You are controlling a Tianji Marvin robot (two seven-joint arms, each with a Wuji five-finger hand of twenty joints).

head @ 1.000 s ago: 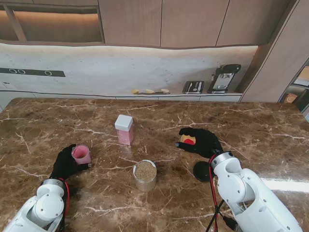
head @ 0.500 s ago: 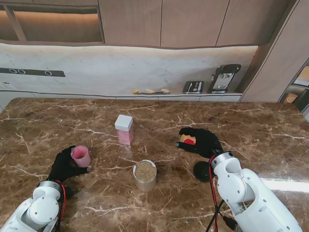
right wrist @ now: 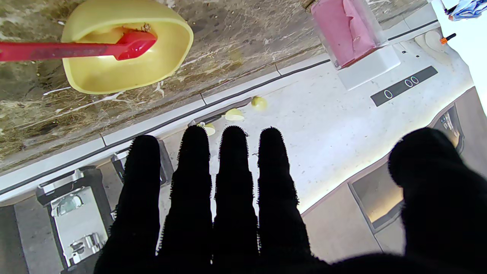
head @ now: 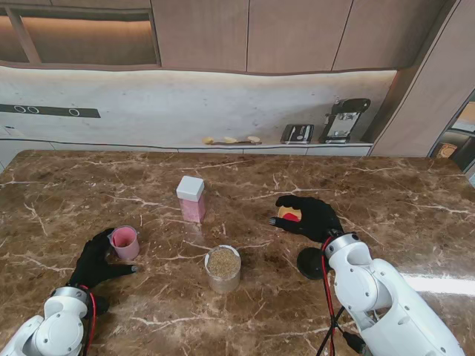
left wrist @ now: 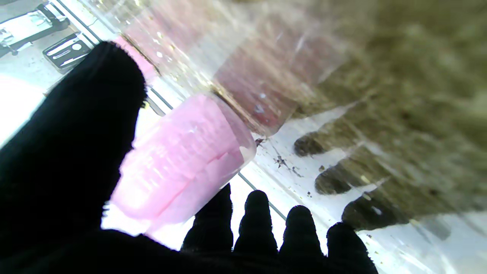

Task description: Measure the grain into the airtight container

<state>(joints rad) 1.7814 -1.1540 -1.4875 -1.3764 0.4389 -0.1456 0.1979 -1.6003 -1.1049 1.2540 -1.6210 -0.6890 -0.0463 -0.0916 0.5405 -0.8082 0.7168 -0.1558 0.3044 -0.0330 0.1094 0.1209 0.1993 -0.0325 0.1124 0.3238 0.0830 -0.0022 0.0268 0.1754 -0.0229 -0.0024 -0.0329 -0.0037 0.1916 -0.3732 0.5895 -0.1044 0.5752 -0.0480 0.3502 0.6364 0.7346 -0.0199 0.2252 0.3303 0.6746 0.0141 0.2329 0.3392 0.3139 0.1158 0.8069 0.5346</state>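
Standing upright at the lower left of the stand's frame, the pink cup (head: pixel 124 242) is sitting just beyond the spread, empty left hand (head: pixel 95 261); the right hand (head: pixel 310 216) is hovering part open, holding nothing, over the yellow bowl (head: pixel 288 216)

Left hand (left wrist: pixel 76 198) black-gloved, fingers apart: thumb one side of pink cup (left wrist: pixel 182 163), four fingertips (left wrist: pixel 257 213) other side. Contact with cup unclear. Cup stands on brown marble table (left wrist: pixel 399 76). Finger shadows on table. View blurred.
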